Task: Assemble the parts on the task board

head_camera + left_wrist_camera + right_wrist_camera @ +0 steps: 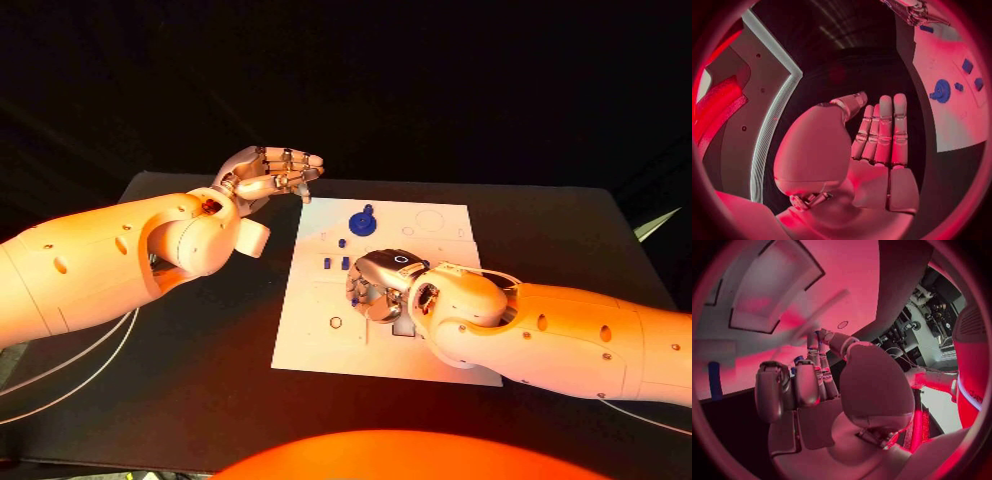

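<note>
The blue gear (365, 218) lies flat on the task board (450, 222), just beyond my right hand (381, 285); smaller blue parts (336, 263) sit on the board beside that hand, on the side toward my left arm. The right hand hovers low over the board's middle, fingers curled downward. I cannot tell whether it pinches anything (a blue fleck (798, 360) shows near the fingertips). My left hand (271, 174) holds nothing, its fingers straight and close together, off the board's far corner. To do this step well, I judge: descend slowly, confirm contact, keep the left hand away.
</note>
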Robot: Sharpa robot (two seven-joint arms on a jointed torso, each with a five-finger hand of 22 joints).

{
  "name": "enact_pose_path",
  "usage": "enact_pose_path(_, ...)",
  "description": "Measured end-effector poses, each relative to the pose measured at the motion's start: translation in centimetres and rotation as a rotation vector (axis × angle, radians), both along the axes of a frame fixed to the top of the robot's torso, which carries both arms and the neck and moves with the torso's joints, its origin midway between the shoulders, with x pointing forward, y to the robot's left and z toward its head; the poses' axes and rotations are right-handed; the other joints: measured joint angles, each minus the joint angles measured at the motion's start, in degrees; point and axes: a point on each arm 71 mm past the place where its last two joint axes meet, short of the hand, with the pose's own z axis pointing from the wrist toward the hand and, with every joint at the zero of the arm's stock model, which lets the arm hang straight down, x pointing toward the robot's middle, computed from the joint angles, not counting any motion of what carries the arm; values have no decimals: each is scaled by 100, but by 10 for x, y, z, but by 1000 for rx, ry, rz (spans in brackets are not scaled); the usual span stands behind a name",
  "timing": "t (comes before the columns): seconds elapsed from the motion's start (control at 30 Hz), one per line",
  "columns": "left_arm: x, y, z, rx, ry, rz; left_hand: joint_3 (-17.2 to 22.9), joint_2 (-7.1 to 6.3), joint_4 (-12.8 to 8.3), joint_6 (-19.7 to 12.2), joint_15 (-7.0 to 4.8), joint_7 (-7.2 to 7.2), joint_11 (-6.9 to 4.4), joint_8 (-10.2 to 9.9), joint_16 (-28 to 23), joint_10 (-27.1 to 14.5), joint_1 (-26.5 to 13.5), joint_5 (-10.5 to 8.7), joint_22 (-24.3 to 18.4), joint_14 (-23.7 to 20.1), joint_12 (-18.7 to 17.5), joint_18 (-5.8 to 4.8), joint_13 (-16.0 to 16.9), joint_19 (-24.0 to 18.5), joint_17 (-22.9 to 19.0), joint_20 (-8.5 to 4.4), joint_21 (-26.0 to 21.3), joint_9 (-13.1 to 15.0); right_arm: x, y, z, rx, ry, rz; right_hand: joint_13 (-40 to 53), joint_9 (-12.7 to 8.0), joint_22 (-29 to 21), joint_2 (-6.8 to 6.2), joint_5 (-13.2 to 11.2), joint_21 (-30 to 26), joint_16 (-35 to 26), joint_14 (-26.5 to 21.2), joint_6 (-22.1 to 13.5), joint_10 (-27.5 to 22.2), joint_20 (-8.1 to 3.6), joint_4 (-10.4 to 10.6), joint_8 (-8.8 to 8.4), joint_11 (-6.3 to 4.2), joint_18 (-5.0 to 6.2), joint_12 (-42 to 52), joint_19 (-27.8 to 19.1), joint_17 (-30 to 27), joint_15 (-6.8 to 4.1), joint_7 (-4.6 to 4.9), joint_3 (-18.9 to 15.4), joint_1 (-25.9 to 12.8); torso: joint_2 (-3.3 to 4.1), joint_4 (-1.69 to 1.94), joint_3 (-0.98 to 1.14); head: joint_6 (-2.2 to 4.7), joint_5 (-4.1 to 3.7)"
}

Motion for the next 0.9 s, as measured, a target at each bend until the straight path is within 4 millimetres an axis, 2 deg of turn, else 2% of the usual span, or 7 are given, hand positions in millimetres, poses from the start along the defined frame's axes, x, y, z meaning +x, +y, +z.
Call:
enact_pose_path(0.1,0,0,0,0,0,0,0,0,0,0,0,0,0,0,0,0,0,0,0,0,0,0,0,0,0,0,0,0,0,0,-1,0,3,-1,-7,-65,0,-40,1,-22,0,23,-171,-65,0,0,-145,62,1,-70,0,-8,23,57,0,-83,0,-1,0,-3,-4)
enact_pose_path(0.2,0,0,0,0,1,0,0,0,0,0,0,0,0,0,0,0,0,0,0,0,0,0,0,0,0,0,0,0,0,-1,-1,1,5,-3,4,-131,0,-114,1,-52,0,20,-397,-159,0,0,-320,86,0,-111,0,4,64,63,0,-102,-1,-1,0,8,-11)
enact_pose_path(0.33,0,0,0,1,1,0,0,0,0,21,0,20,0,22,0,0,0,0,6,0,22,0,0,0,0,0,0,-1,0,-2,-1,5,8,-6,6,-183,-1,-198,-47,-72,37,20,-661,-187,43,44,-488,58,1,-168,-1,16,64,67,-24,-130,-1,2,-1,36,-32)
enact_pose_path(0.43,0,0,0,1,2,0,0,0,-33,21,0,21,21,22,0,-21,0,0,12,0,22,0,0,0,0,0,0,-1,-1,-4,-1,10,10,-8,4,-189,-1,-198,-47,-71,37,20,-688,-216,43,55,-510,71,1,-193,-1,16,64,96,-21,-130,-1,3,0,48,-52)
enact_pose_path(0.63,0,1,0,2,4,2,0,0,-33,20,0,20,21,22,-22,-21,0,0,16,0,22,0,0,0,-7,0,0,-1,-4,-14,1,21,11,-23,14,-219,-1,-320,-47,-98,37,20,-846,-237,43,112,-608,52,1,-247,-1,-18,64,49,-78,-205,-1,-1,2,102,-70)
enact_pose_path(0.77,0,2,0,3,4,2,0,0,-33,20,0,20,0,22,-22,-42,0,0,16,0,22,0,0,0,-7,0,0,-2,-5,-24,6,32,3,-38,23,-219,-2,-378,-47,-132,37,20,-852,-259,43,142,-608,74,1,-247,-1,-40,63,55,-174,-262,-4,-4,2,127,-131)
enact_pose_path(0.9,0,3,0,3,4,4,0,0,-33,20,0,20,0,22,-22,-42,0,0,16,0,22,0,0,0,-7,0,0,-2,0,-41,17,50,-22,-71,33,-216,-2,-432,-46,-160,37,20,-854,-317,43,211,-608,71,0,-247,-1,-65,63,57,-273,-273,-3,-4,2,188,-186)
